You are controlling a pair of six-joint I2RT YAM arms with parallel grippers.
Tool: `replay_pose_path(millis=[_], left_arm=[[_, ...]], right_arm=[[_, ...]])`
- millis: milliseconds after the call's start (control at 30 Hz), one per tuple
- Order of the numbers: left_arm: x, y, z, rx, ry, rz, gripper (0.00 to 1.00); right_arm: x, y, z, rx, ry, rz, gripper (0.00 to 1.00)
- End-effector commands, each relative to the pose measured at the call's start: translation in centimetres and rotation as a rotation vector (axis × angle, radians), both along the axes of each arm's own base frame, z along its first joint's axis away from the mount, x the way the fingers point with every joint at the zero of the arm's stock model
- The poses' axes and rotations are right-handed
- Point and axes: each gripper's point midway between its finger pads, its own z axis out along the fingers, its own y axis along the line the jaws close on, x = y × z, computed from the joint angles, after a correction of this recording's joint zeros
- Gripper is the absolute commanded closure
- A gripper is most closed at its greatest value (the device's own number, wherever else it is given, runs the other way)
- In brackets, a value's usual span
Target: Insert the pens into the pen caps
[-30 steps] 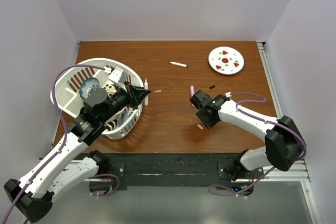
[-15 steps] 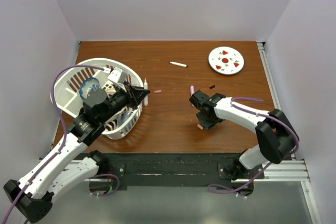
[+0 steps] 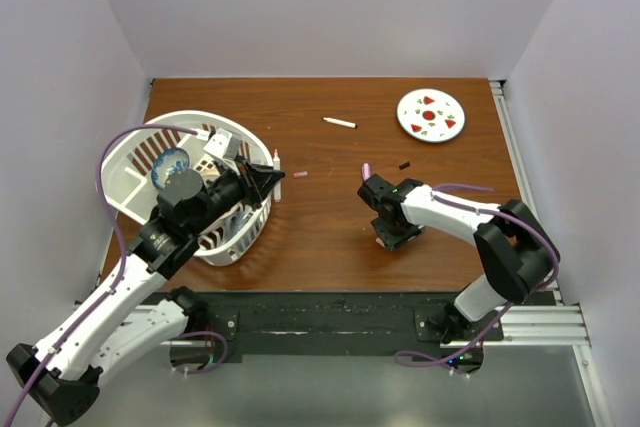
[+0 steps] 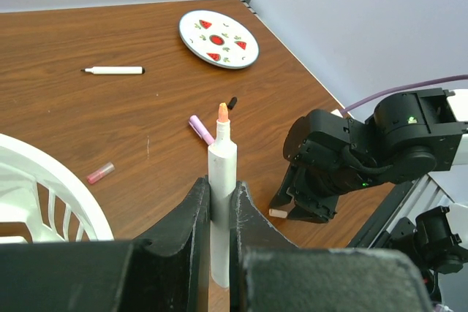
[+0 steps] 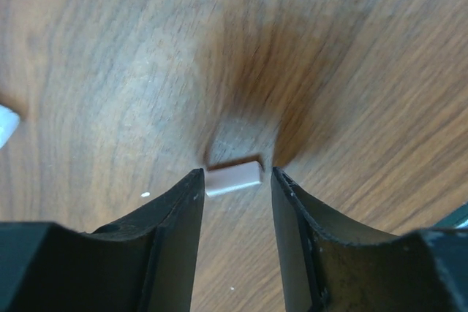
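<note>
Down on the table (image 4: pixel 131 111) near its middle, my right claw (image 5: pixel 235 174) stands with fingers apart, straddling the peach cap (image 5: pixel 234 178). The cap lies flat, its long side running from finger to finger, one end just beside a finger; whether they touch I cannot tell.

My left claw (image 4: pixel 219 202) is clamped on the white pen (image 4: pixel 222 169), upright, orange tip uppermost, just beside the basket (image 4: pixel 51 180) rim.

Step in hand, as I judge it: grasping the peach cap to pair with this pen. Lying uncapped: lilac pen (image 4: pixel 198 127), second white pen (image 4: pixel 113 70). Loose: black cap (image 4: pixel 232 101), pink cap (image 4: pixel 100 173).

Next move: closing as aligned would likely pinch the cap end to end and cover its mouth. A wrist turn first seems wise. Then grip the sides, lift, find the open end and bring it to the orange tip.
</note>
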Motion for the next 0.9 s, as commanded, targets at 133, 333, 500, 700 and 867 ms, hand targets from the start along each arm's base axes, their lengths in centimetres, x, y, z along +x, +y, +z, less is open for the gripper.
replay_pose_path(millis=[133,333,500,700,867], left_arm=[[0.2,0.5,0.9,0.0,-0.047,0.021,1.0],[0.2,0.7,1.0,-0.001,-0.05,0.031,1.0],[0.3,1.0,1.0,0.001,-0.053,0.047,1.0],[0.3,1.0,1.0,0.0,-0.052,0.048,1.0],[0.3,1.4,1.3,0.002,-0.061,0.066,1.0]], right_arm=[[-1.4,-0.4,-1.1,-0.014,0.012,0.039,0.63],[-1.3,-0.4,-1.5,-0.025,0.007,0.098,0.63],[-1.0,-0.8,-2.3,-0.063,-0.016,0.201,0.78],[0.6,-1.6,-0.9,-0.151,-0.081,0.353,0.68],[2.7,3.2,1.5,-0.046,-0.254,0.834,0.62]])
